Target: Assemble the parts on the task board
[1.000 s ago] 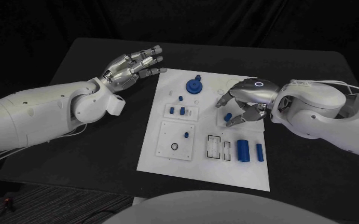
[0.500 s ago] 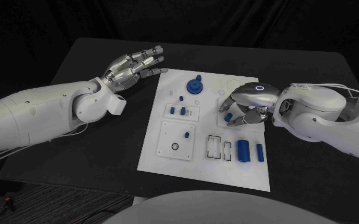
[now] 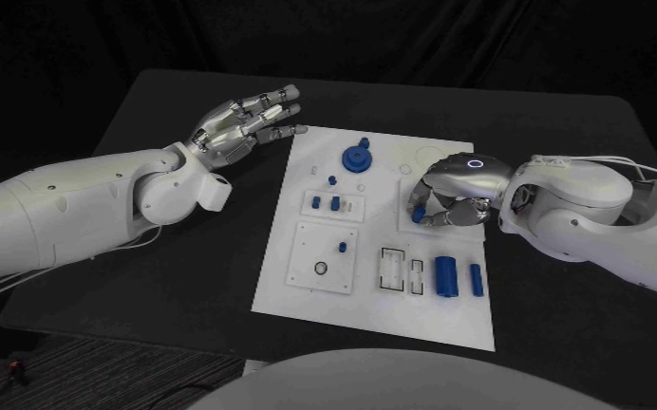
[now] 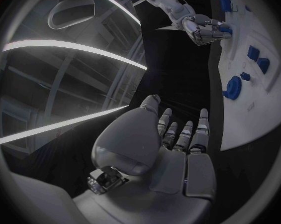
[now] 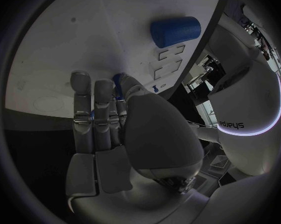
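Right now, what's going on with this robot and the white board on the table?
The right silver hand is curled down over a small blue part near the right edge of the white task board; whether it grips it yet is unclear. The left silver hand hovers open, fingers spread, beside the board's far left corner. A blue round gear-like part and two blue cylinders sit untouched on the board.

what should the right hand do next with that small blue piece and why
Probably close the fingers firmly on the small blue piece and lift it a little. The right hand is curled over it on the task board, fingers around the piece, but a firm hold cannot be confirmed, and the piece looks to be resting on the board. The left hand hovers open beside the board, so it offers no help.
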`<state>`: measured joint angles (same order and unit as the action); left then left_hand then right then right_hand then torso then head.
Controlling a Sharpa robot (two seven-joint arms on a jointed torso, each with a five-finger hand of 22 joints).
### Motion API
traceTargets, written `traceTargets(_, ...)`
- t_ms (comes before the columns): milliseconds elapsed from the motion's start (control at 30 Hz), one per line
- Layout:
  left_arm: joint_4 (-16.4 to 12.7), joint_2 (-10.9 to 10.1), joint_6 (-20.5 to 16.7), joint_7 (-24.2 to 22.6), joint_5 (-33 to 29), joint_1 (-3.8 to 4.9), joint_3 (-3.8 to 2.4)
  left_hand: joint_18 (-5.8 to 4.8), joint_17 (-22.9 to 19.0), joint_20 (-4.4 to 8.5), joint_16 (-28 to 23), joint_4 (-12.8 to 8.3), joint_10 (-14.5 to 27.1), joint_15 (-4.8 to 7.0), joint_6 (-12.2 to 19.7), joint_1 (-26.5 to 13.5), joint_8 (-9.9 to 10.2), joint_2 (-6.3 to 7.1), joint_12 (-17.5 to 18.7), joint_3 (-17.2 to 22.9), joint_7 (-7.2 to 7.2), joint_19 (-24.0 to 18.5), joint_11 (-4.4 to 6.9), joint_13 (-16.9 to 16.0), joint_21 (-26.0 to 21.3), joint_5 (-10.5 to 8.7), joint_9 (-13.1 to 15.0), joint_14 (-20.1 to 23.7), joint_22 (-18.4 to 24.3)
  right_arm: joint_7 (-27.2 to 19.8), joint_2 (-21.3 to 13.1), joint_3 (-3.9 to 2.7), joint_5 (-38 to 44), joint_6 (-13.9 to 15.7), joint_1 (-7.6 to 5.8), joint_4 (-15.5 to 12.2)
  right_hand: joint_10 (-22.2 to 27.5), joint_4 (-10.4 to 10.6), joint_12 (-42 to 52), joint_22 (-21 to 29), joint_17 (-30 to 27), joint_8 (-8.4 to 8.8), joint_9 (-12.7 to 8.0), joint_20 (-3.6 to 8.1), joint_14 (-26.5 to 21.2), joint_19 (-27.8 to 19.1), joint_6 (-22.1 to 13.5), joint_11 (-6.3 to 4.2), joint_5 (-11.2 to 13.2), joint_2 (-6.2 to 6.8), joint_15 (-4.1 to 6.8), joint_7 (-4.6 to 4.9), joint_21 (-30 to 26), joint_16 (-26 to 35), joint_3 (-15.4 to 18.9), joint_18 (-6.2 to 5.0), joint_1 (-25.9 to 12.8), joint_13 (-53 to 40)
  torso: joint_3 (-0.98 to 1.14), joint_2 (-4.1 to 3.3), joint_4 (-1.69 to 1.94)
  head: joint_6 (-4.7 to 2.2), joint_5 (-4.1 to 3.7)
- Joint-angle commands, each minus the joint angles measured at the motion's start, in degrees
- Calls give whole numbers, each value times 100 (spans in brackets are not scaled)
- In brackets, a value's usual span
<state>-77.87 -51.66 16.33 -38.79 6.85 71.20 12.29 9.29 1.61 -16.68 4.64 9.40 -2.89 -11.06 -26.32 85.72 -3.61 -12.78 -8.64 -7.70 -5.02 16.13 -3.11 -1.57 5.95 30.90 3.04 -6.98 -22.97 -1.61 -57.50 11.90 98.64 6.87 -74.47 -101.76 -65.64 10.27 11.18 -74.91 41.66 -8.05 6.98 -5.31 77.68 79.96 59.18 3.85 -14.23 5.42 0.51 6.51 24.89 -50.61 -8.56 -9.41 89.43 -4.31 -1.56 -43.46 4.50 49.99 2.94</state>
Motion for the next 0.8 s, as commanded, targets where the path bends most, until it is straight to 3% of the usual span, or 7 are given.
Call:
traceTargets(33,-4,11,65,-62,-39,-10,-6,20,6,5,30,-3,-1,-23,-12,25,-34,-24,-36,23,-10,5,-34,-7,-9,18,3,4,9,-24,-12,1,130,91,21,-5,-148,5,49,-345,-6,-46,41,52,3,-6,105,-46,79,15,62,9,29,36,-54,59,48,-11,-4,-1,-2,1,9)
traceTargets(167,7,11,75,-48,-39,-16,-6,19,6,5,31,-19,-3,-24,-25,35,-37,-23,-41,39,-14,5,-37,-7,-10,25,5,6,15,-99,-28,0,142,218,27,-37,-376,-19,58,-357,4,-165,154,93,27,11,375,-91,156,32,98,2,98,38,-122,71,102,-19,-3,-6,-5,1,21)
traceTargets(600,18,18,94,6,-39,-32,-6,14,6,6,36,-59,-9,-25,-61,57,-49,-39,-55,97,-33,1,-56,-9,-14,30,10,10,36,-247,-105,-2,-231,803,9,-197,-608,8,20,-384,84,-260,295,132,103,59,631,-160,267,37,147,-73,259,-22,-167,90,98,-18,5,-10,-2,1,39)
traceTargets(800,14,15,94,41,-39,-34,-6,13,5,6,37,-76,-12,-25,-83,66,-54,-43,-61,120,-40,5,-62,-10,-13,31,12,13,37,-179,-133,-2,-564,874,-131,-303,-636,11,-19,-388,112,-298,352,149,127,70,726,-178,257,8,164,-102,284,-41,-196,93,111,-9,4,-12,-4,1,74)
